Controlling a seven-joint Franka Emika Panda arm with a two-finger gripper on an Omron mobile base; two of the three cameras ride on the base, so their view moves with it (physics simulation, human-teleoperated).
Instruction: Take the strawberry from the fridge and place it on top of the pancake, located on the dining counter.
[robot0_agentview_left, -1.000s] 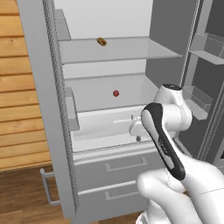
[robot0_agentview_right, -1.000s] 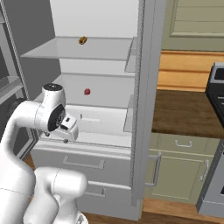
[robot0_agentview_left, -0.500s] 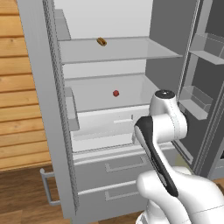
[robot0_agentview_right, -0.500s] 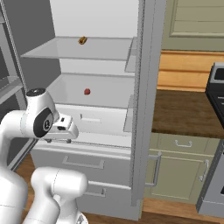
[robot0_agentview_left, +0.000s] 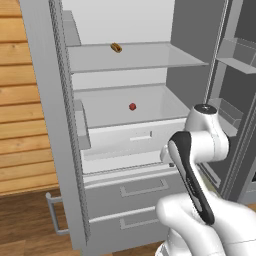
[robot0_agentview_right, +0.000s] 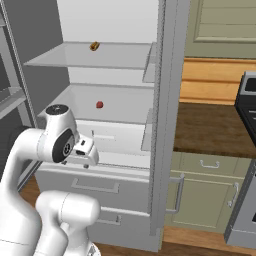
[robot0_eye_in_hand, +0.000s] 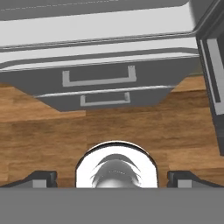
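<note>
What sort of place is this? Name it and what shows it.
A kitchen, rendered: an open fridge with a strawberry on its shelf, green cabinets under a wooden counter, and a stove at the edge.

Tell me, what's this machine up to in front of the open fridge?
A white robot arm is moving at the open fridge, sent to fetch the strawberry. The berry sits untouched on a lower shelf, with a small brown food item on the shelf above. The gripper is open, holds nothing, and points down at the fridge drawers and wooden floor.
</note>
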